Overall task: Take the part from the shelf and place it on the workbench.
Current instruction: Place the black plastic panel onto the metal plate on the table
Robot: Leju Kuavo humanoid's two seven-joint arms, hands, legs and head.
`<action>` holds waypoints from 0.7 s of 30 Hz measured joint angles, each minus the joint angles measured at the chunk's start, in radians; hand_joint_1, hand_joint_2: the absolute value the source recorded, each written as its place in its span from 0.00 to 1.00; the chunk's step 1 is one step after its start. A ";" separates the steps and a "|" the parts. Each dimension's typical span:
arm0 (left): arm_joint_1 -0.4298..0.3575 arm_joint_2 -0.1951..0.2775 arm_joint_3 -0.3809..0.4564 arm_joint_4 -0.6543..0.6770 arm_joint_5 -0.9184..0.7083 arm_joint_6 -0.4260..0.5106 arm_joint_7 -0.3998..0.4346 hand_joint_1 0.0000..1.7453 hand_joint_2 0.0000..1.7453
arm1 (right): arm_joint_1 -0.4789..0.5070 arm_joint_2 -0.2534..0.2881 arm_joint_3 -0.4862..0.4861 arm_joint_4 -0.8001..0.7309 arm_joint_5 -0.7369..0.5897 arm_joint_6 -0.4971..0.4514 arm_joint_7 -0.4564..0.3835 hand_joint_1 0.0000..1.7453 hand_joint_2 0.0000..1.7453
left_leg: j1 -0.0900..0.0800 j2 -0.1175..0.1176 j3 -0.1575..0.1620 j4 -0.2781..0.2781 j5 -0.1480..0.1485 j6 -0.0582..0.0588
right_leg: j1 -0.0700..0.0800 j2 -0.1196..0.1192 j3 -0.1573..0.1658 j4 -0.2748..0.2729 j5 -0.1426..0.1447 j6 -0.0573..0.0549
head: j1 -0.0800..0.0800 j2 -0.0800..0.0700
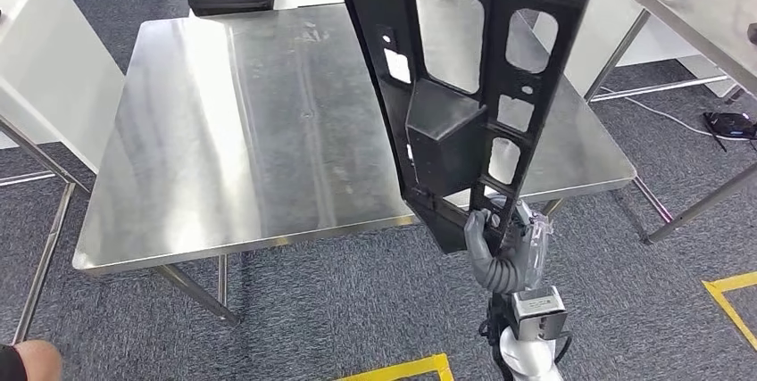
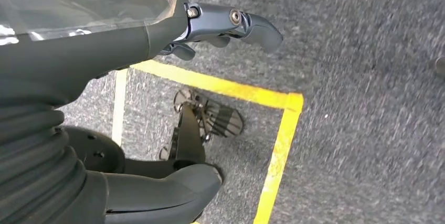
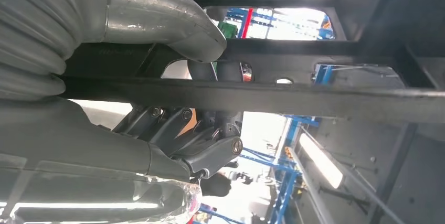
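My right robot hand (image 1: 503,252) grips the black part (image 1: 464,86) by its lower end — long axis upright, tilted over the desk (image 1: 223,131) ahead (left robot hand (image 2: 220,24) hangs empty, fingers apart).

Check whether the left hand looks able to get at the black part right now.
Probably not as things stand: the left hand hangs over the carpet, holding nothing, while the right hand holds the black part upright above the workbench.
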 joint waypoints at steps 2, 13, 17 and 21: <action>-0.001 0.001 0.002 0.000 0.000 0.000 0.000 0.00 1.00 | -0.007 0.000 0.001 0.004 -0.002 0.000 0.000 1.00 1.00 | -0.004 0.002 0.001 -0.001 -0.001 0.013 | 0.001 -0.002 -0.065 0.126 -0.049 -0.010 | 0.000 0.000; -0.005 0.000 0.018 -0.008 -0.018 0.001 0.004 0.00 1.00 | -0.023 -0.002 0.006 0.027 -0.012 -0.005 -0.007 1.00 1.00 | -0.024 0.000 0.021 -0.002 -0.025 0.000 | 0.023 -0.006 0.001 -0.038 0.036 -0.031 | -0.001 0.000; -0.006 0.001 0.021 -0.008 -0.020 0.001 0.005 0.00 1.00 | -0.026 -0.001 0.008 0.029 -0.013 -0.006 -0.007 1.00 1.00 | -0.015 0.001 -0.049 0.143 -0.099 -0.025 | 0.010 -0.006 0.019 -0.048 0.031 -0.054 | -0.002 0.000; -0.004 0.003 0.022 -0.008 -0.022 0.002 0.006 0.00 1.00 | -0.027 0.000 0.010 0.036 -0.013 -0.007 -0.007 1.00 1.00 | -0.001 0.004 -0.133 0.254 -0.099 -0.041 | 0.006 -0.005 0.029 -0.047 0.022 -0.056 | -0.002 0.000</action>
